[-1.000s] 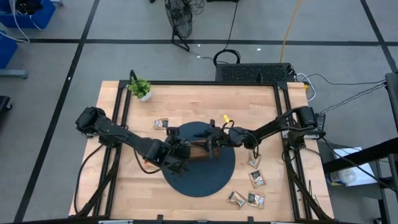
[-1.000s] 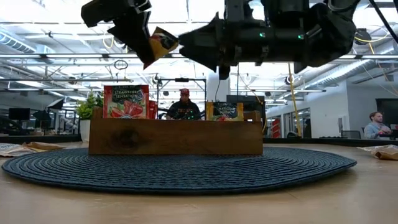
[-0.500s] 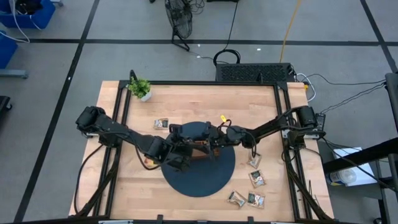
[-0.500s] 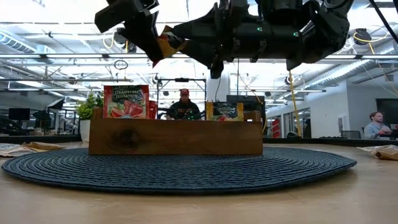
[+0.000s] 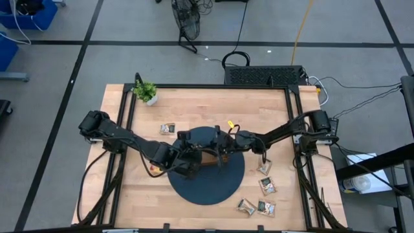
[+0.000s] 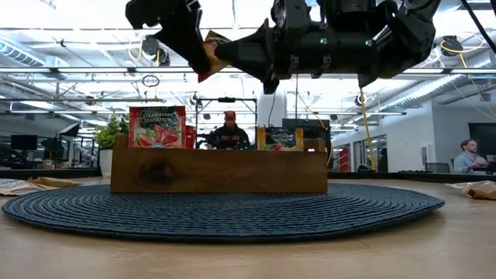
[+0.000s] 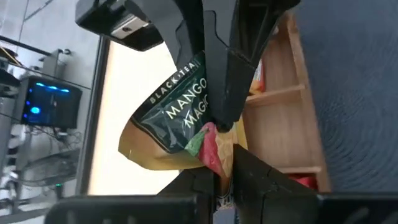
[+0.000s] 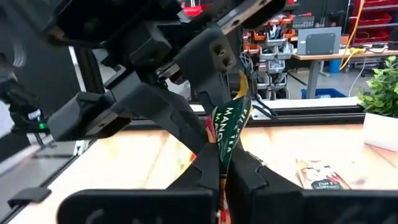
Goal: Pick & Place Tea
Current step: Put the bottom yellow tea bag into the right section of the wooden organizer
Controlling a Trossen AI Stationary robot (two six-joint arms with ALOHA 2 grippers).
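Both grippers pinch 1 mango tea sachet (image 7: 180, 118) in mid-air: left gripper (image 7: 217, 163) and right gripper (image 8: 219, 163) from opposite edges. It hangs directly above the wooden tray (image 6: 218, 169), which lies straight below both.

Crowded air above the tray, open counter around it

Both end effectors, left (image 6: 203, 66) and right (image 6: 267, 80), meet over the wooden tray (image 6: 218, 170), blocking passage from above. Upright sachets (image 6: 157, 126) stand in some compartments; the plant (image 5: 146, 91) and loose sachets (image 5: 265, 186) occupy counter (image 5: 213, 103) edges.
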